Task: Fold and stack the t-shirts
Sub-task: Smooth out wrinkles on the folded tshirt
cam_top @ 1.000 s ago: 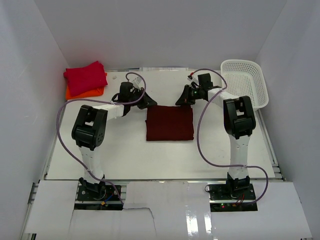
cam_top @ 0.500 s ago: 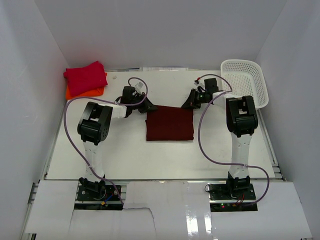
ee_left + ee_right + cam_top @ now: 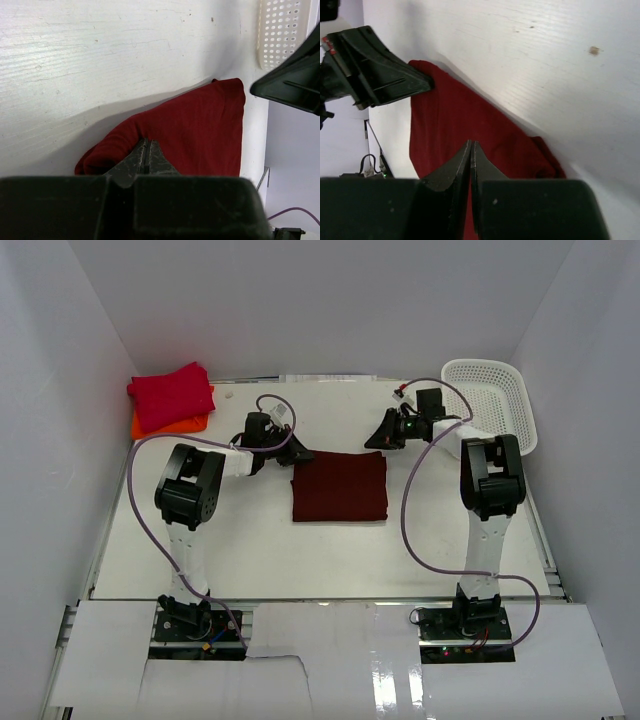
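The dark maroon t-shirt (image 3: 339, 487) lies folded in a flat rectangle at mid-table. It also shows in the left wrist view (image 3: 200, 135) and the right wrist view (image 3: 450, 125). My left gripper (image 3: 299, 454) (image 3: 148, 142) is shut, its tips at the shirt's far left corner, with no cloth seen between the jaws. My right gripper (image 3: 370, 444) (image 3: 471, 143) is shut and empty, just above the shirt's far right corner. The crimson t-shirt (image 3: 172, 395) lies folded on the orange t-shirt (image 3: 172, 425) at the far left.
A white mesh basket (image 3: 497, 405) stands at the far right, and its edge shows in the left wrist view (image 3: 280, 30). Purple cables loop from both arms. White walls enclose the table on three sides.
The left gripper came down to the maroon shirt's far left corner. The right gripper has since moved a little to the right; the left has stayed. The shirt lies as before.
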Motion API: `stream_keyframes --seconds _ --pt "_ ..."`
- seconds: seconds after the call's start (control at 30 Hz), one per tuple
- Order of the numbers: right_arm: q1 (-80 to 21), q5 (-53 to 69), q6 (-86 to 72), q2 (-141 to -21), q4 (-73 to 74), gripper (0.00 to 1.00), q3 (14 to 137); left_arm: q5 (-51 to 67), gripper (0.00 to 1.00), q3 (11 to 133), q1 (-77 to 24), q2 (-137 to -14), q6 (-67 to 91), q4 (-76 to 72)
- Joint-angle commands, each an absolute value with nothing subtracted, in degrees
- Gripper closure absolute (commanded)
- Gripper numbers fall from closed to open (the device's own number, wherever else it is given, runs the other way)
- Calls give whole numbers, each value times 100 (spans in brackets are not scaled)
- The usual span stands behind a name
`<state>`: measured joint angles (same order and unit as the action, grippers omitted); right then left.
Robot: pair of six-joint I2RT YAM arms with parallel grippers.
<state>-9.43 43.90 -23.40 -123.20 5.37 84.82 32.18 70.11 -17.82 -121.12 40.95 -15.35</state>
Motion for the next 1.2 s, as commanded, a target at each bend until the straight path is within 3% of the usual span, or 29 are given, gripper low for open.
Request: stream_keyframes --seconds 0.0,0.5,0.83,1.17 --pt "-958 4623 -2241 -11795 457 92 8315 3217 100 7040 -1793 -11848 3999 -1626" --pt "-958 3965 -2004 -12181 615 92 8016 3120 100 7005 -1775 -11865 3841 -1512" --pt "-703 2312 -1819 -12155 958 92 7787 3085 100 6609 -1529 -11769 3894 -1521" --pt "-668 2680 -1740 -12085 1151 92 8629 3243 100 7513 -1521 -11804 3920 -1442"
